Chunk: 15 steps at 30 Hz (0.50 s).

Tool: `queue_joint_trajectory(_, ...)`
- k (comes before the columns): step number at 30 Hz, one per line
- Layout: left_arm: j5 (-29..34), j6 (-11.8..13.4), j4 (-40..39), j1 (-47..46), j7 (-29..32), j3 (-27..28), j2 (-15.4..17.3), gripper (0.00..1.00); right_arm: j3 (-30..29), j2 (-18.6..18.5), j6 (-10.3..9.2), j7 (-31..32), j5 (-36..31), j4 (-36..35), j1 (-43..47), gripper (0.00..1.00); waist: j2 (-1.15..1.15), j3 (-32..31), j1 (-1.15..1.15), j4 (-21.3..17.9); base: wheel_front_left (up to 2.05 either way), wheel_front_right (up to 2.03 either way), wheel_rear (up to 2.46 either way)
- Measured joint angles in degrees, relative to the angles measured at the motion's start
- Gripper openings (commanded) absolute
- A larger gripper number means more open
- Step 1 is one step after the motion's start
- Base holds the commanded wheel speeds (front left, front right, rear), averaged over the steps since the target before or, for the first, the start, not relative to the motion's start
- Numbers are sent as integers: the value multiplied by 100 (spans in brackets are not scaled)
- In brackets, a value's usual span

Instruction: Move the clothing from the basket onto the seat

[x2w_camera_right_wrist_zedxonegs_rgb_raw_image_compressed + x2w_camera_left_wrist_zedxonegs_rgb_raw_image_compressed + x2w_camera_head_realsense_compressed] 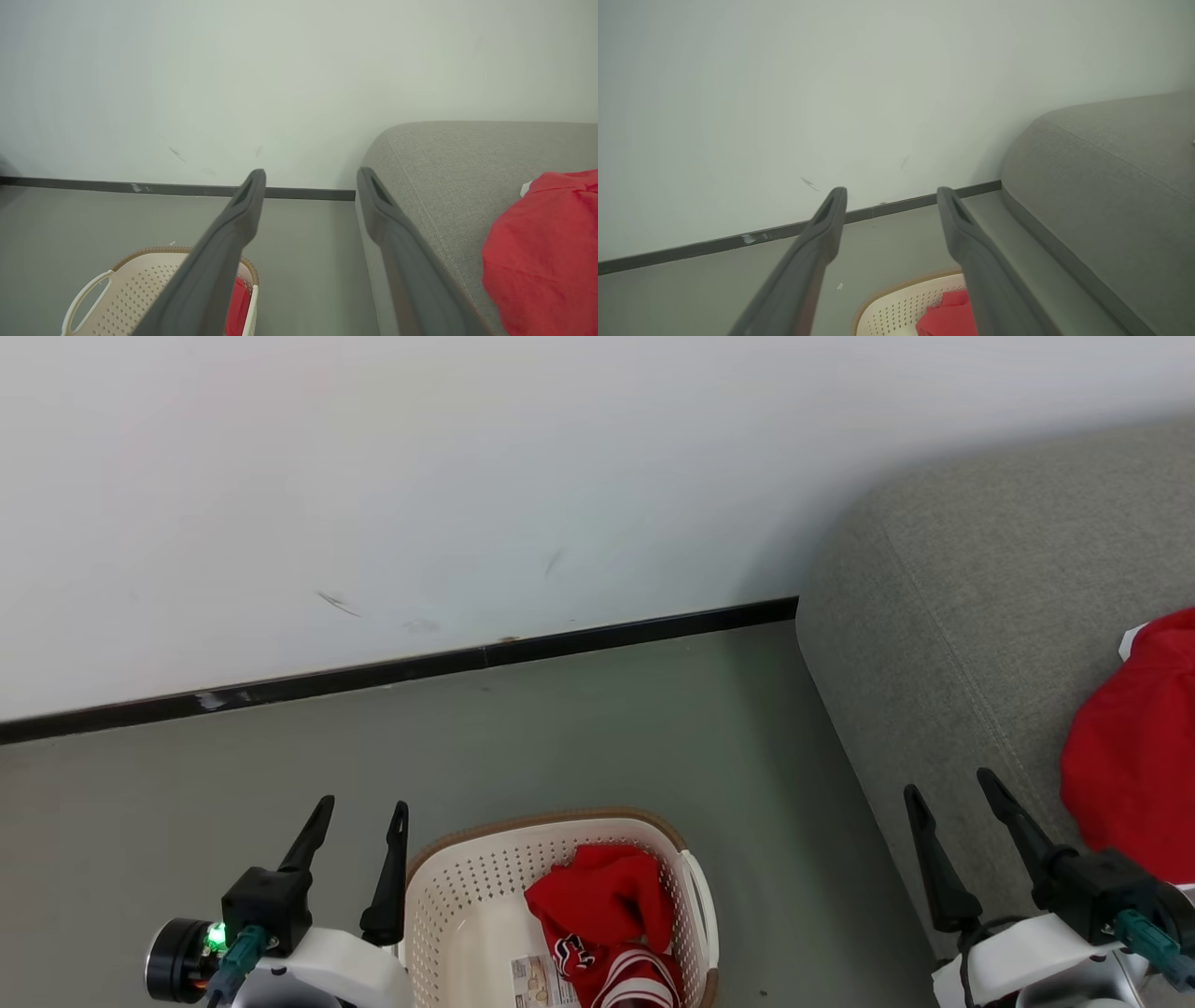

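A cream basket (448, 905) with a brown rim sits on the floor at the bottom centre, holding a red jersey (607, 919) with white stripes. The basket (896, 310) and red cloth (948, 317) also peek in low in the left wrist view. A plain red garment (1130, 756) with white trim lies on the grey seat (952, 644) at the right; it shows too in the right wrist view as red clothing (542, 261) on the seat (444, 168). My left gripper (359, 807) hangs open left of the basket. My right gripper (952, 784) hangs open over the seat's edge. Both hold nothing.
A white wall (420, 476) with a black baseboard (420, 667) runs behind the grey floor (607, 728). A paper label (540, 982) lies in the basket bottom. The basket (140, 289) stands a short gap left of the seat.
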Motion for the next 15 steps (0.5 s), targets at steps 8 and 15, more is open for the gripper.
queue_joint_trajectory(8,200,-97,137,-264,142,-197,1,100,-44,3,0,-3,0,-154,-16,100,0,316,0,-84,0,0,0)
queue_joint_trajectory(15,399,-212,344,-659,348,-525,1,100,-120,5,0,-7,67,-238,-79,100,0,658,0,-184,0,0,0)
